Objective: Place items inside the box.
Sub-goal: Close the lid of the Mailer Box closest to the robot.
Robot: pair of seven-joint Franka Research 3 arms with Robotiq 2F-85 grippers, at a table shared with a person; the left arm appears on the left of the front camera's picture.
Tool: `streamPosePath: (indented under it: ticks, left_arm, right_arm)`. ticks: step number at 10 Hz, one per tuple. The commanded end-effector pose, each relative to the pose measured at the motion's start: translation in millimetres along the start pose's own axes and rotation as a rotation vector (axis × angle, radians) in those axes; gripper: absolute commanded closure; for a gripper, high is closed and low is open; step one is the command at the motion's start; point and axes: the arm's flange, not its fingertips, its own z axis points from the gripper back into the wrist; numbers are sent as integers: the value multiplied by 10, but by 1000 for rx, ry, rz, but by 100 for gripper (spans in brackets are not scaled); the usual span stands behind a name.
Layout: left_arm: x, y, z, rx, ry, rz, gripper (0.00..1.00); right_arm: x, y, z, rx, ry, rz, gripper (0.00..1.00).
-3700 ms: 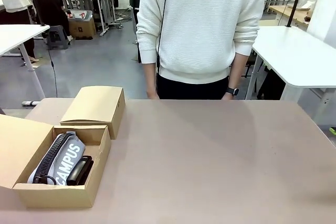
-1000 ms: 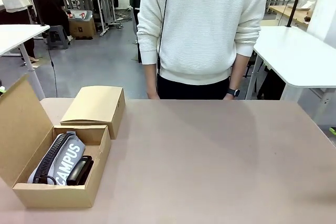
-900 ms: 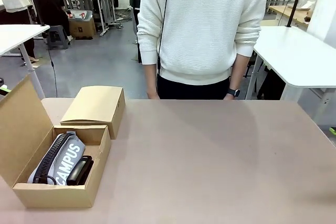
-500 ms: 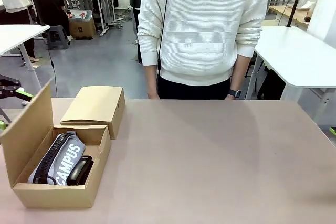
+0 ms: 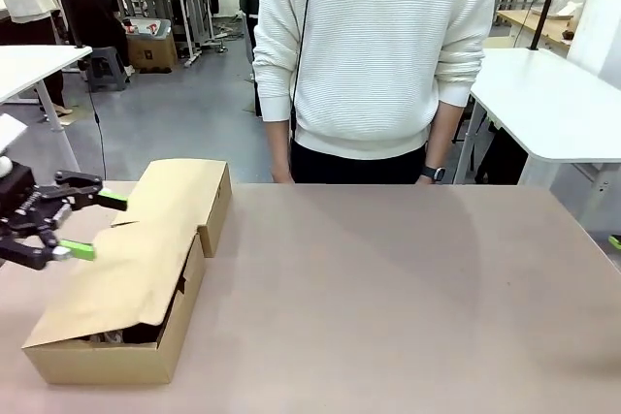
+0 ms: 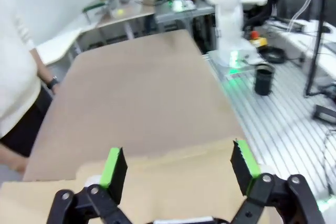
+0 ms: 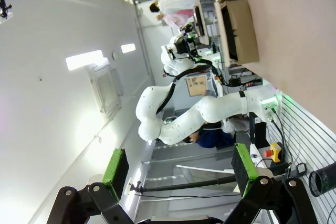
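Lid flap [image 5: 121,273] now swung down over box [image 5: 107,361] — my left claw [image 5: 85,225] apart behind it, right claw [image 7: 178,163] apart too — packing looks done, closing underway.

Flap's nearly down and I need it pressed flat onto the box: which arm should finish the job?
Left, probably. The left gripper hangs right at the flap with open jaws, the flap's edge just under its fingers in the left wrist view. The right gripper is open too, but points at the room, away from the box.

Tan table [image 5: 388,288] with two cardboard boxes [image 5: 116,336], [image 5: 179,196] at its left.
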Motion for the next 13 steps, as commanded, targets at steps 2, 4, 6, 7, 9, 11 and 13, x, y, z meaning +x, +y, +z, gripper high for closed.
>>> streamPosePath:
  ticks: [2,4,6,7,9,11,13]
  left_arm:
    - [-182,3,-460,252,-15,-13,0]
    - [-434,-55,-618,259,48,-23,0]
    - [-592,-200,-689,109,15,66,0]
    - [-597,-221,-660,68,-7,85,0]
    - [-641,-300,-661,2,13,36,0]
    - [-698,-413,-743,-59,48,4,0]
    - [-705,-420,-761,-48,94,-55,0]
  right_arm:
    - [-20,22,3,8,3,8,0]
    - [-20,22,3,8,3,8,0]
    - [-20,22,3,8,3,8,0]
    - [-20,22,3,8,3,8,0]
    - [-20,22,3,8,3,8,0]
    - [-20,22,3,8,3,8,0]
    - [-20,22,3,8,3,8,0]
